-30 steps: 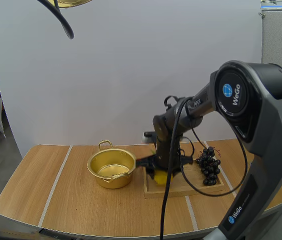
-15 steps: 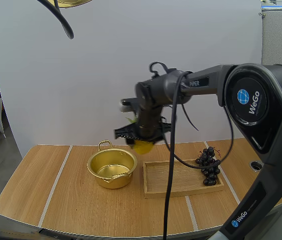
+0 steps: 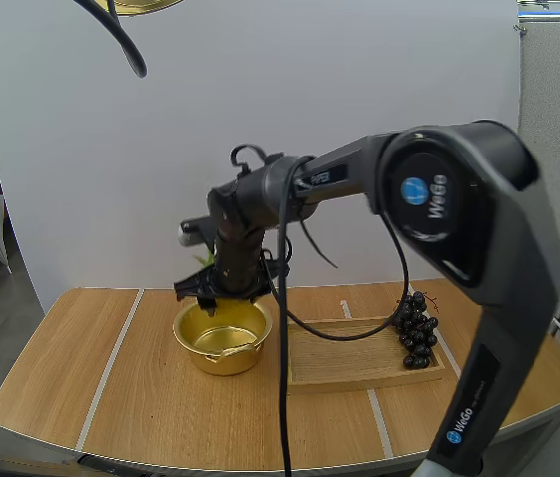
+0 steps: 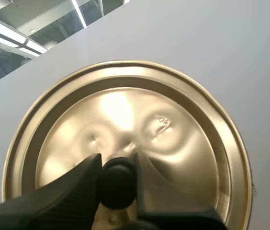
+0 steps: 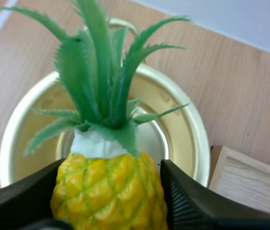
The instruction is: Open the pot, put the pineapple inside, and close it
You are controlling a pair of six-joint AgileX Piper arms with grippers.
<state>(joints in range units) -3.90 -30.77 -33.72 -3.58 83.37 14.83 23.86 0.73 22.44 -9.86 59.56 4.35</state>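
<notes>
The gold pot stands open on the table, left of the wooden tray. My right gripper hangs just above the pot's rim, shut on a yellow pineapple whose green leaves point out over the pot's mouth. In the left wrist view my left gripper is shut on the black knob of the gold lid, held up against the white wall. The lid's edge shows at the top of the high view.
A bunch of dark grapes lies on the right end of the wooden tray. Bare wooden table stretches left of the pot and along the front edge.
My right arm lifted the pineapple off the tray, swung left with it and came down over the open pot. The lid stays held up high.
</notes>
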